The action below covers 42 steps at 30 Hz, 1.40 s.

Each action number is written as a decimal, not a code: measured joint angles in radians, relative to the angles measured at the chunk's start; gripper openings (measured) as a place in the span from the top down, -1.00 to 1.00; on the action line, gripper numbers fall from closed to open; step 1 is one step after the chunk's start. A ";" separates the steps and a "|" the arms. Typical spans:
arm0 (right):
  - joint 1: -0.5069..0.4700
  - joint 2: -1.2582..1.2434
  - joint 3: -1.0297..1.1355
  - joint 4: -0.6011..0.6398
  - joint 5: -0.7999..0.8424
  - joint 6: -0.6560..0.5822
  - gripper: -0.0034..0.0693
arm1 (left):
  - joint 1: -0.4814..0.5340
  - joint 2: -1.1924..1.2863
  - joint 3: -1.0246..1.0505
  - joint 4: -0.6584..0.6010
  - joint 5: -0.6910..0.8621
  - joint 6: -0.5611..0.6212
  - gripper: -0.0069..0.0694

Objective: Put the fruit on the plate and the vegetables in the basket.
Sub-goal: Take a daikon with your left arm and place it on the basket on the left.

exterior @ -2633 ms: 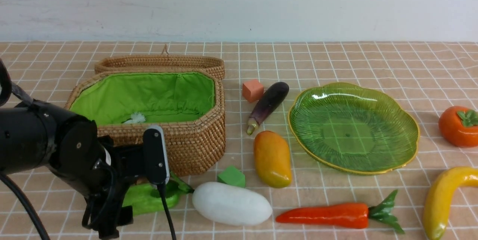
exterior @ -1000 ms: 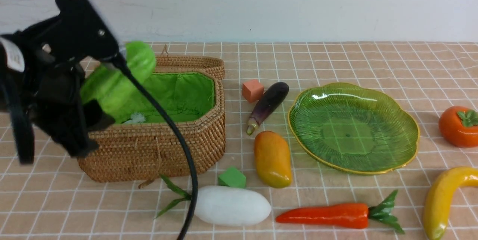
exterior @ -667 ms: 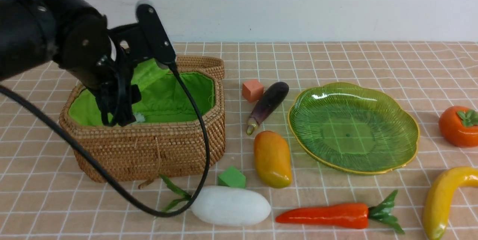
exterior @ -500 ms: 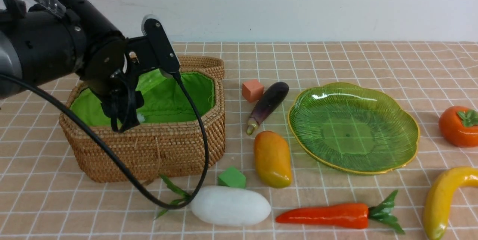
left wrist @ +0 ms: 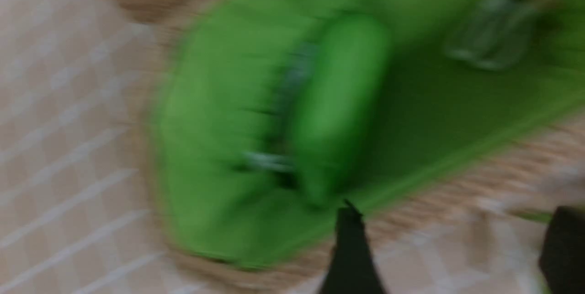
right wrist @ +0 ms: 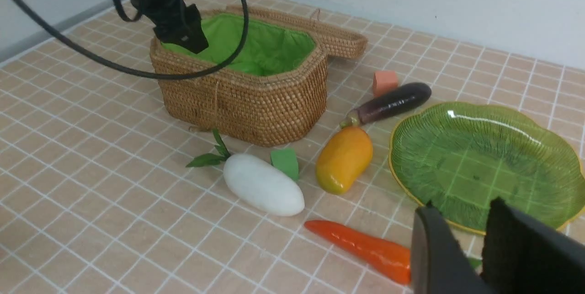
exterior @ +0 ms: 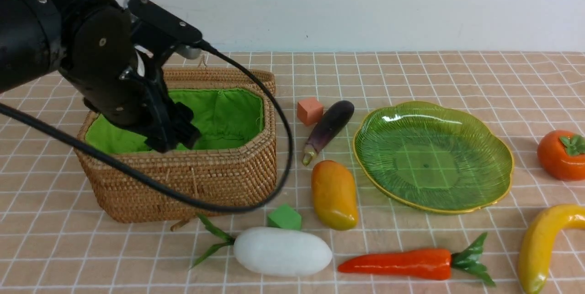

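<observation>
Gourd (left wrist: 338, 106) lies inside the basket (exterior: 192, 179) — blurred in the left wrist view, but clear of the left gripper (exterior: 176, 135), whose jaws stand apart and empty over the basket's near rim. That makes one vegetable of four done; eggplant (exterior: 328, 129), radish (exterior: 283, 251) and carrot (exterior: 397, 264) lie out on the tablecloth (exterior: 411, 74). The plate (exterior: 434, 161) is bare — mango (exterior: 334, 195), banana (exterior: 544, 243) and persimmon (exterior: 561, 154) wait around it. The right gripper (right wrist: 484, 239) hangs high above the table, jaws a narrow slit apart, holding nothing.

Rough woven wicker basket (exterior: 183, 184), matt cloth lining (exterior: 228, 111); glossy translucent plate (exterior: 432, 154); smooth glossy mango (exterior: 333, 193)
</observation>
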 joint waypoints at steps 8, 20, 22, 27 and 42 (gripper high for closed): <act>0.000 0.000 0.000 -0.009 0.154 0.005 0.41 | -0.284 0.015 -0.002 -0.325 0.152 0.476 0.51; 0.000 0.000 0.000 -0.013 0.186 0.002 0.40 | -0.362 0.299 -0.002 -0.134 -0.103 0.566 -0.76; 0.000 0.000 0.000 -0.013 0.189 0.002 0.39 | -0.362 0.332 -0.002 -0.075 -0.135 0.566 -0.82; 0.000 0.000 0.000 -0.013 0.193 0.002 0.38 | -0.362 0.407 -0.002 -0.016 -0.158 0.566 -0.67; 0.000 0.000 0.000 -0.013 0.195 0.002 0.36 | -0.380 0.432 -0.055 0.054 0.007 0.499 -0.43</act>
